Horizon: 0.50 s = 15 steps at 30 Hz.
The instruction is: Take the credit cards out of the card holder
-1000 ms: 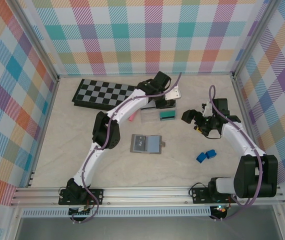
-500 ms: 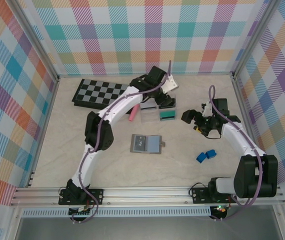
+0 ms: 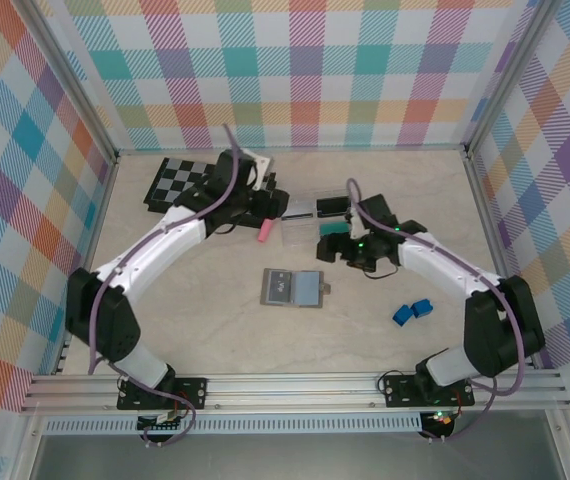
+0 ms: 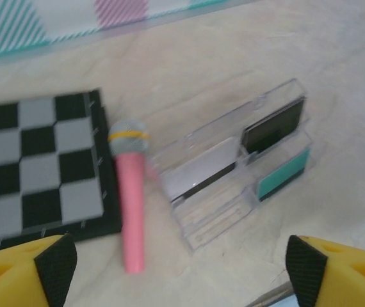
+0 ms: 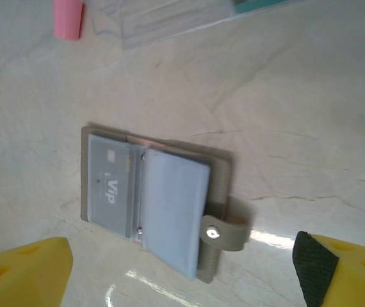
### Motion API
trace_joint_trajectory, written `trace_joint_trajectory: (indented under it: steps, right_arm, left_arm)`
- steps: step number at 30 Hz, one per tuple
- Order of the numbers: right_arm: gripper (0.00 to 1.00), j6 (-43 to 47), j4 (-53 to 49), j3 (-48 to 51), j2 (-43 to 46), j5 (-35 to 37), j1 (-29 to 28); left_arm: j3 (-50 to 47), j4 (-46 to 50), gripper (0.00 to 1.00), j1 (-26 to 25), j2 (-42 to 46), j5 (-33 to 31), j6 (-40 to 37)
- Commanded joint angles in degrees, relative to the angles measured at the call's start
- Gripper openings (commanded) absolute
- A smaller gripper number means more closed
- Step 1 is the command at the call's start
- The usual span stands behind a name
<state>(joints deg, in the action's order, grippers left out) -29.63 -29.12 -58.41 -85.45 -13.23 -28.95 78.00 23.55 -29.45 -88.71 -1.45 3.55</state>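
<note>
While your left gripper (image 4: 181, 265) and right gripper (image 5: 181, 259) both hang wide open, the wallet (image 5: 170, 211) lies unfolded mid-table.
Light and floppy, it will likely slide, so pin it; pinch the stiff, slick grey card (image 5: 109, 188) by its exposed edge.

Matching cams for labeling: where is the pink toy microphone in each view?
Top external: pink toy microphone left of centre, just left of the clear box.
Left wrist: microphone lower left-centre, between checkerboard and clear box.
Right wrist: its pink end at the top-left edge, cropped.
Shared landmark: the clear box, beside it in all three.
</note>
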Motion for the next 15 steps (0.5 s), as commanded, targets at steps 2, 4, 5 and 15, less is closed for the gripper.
trace_joint_trajectory:
  steps: [2, 4, 5, 15]
  right_arm:
    - [0.85, -1.22, -4.13, -6.62, -6.98, 8.63, -8.32]
    - [0.78, -1.37, -5.33, -9.93, -11.57, 9.85, -11.76]
    - [0.75, -1.54, -5.89, -11.44, -13.61, 10.18, -12.98]
    - [0.66, -1.58, -13.25, -23.19, -28.62, 17.14, -18.60]
  left_arm:
    - [-9.35, -1.25, 0.94, 3.00, 8.63, -5.25, 12.41]
    - [-13.65, 0.68, 0.97, 5.14, 11.97, -7.11, 16.34]
    - [-15.40, 0.97, 0.97, 5.97, 13.20, -6.86, 17.41]
    - [-27.65, 3.30, 0.98, 9.41, 16.92, -3.60, 25.84]
